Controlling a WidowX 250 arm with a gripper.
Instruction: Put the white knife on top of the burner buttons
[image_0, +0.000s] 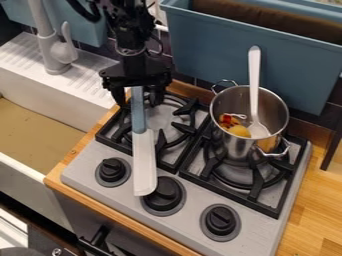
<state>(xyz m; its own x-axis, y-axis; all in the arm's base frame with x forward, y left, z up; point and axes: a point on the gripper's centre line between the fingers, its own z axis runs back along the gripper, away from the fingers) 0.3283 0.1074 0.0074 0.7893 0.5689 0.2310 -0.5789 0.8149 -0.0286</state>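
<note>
Black gripper (139, 99): above back of stove (257, 237), sink side; fingers spread, one either side of knife handle, gaps showing. White knife (143, 162), blue-grey handle: lengthwise over stove, blade tip overlapping edge of middle burner knob (168, 196). Steel pot (235, 145), white spoon (254, 72) inside: on stove's other burner. White sink (83, 111): beside stove. Blue container (224, 57): behind stove.

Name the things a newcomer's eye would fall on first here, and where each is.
Probably the knife, its blue handle up at the black gripper and its white blade pointing down to the middle knob. Next, the shiny pot on the right-hand burner, a white utensil sticking up out of it.
</note>
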